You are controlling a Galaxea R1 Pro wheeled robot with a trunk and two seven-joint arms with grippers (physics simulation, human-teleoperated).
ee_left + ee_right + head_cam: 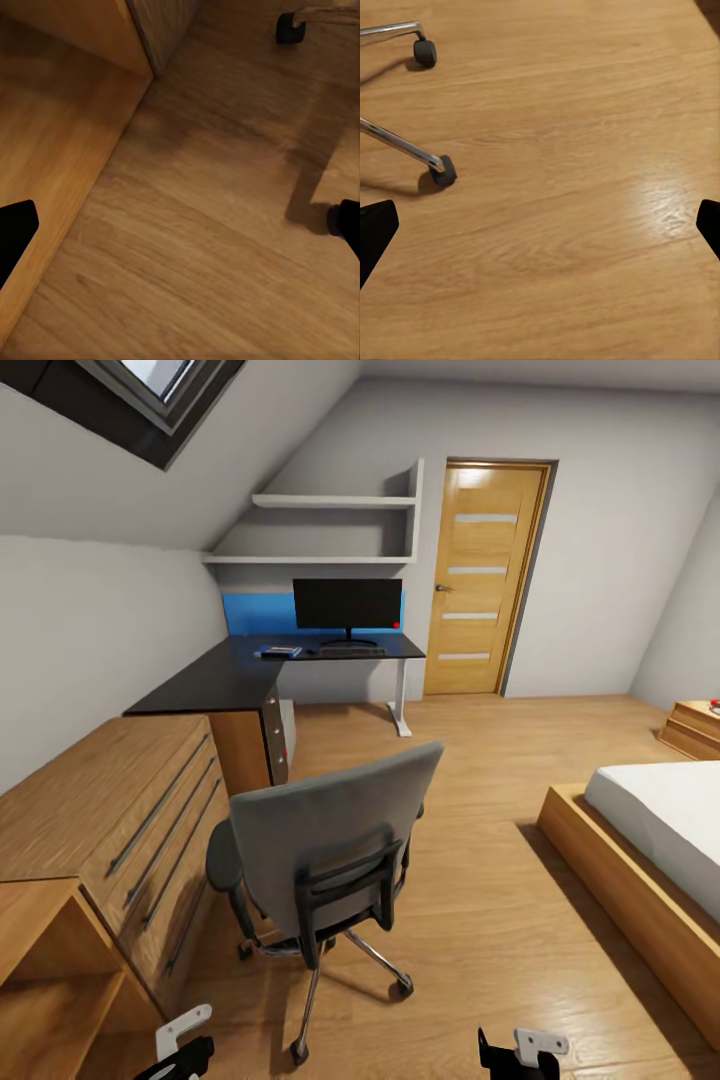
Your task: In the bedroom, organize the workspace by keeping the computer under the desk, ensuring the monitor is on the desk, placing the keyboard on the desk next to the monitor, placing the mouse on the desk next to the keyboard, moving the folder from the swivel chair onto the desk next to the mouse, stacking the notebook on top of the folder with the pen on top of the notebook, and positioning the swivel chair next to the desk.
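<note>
Swivel chair (330, 850) standing on wood floor (480, 920), back toward camera, well apart from desk (250, 665). Monitor (347, 606) sitting on desk; keyboard (350, 652) lying just before it, folder (279, 651) lying to its left. Chest (110, 810) flanking chair. Left gripper (180, 225) and right gripper (540, 225) both hanging over floor, jaws spread wide, gripping nothing.
</note>
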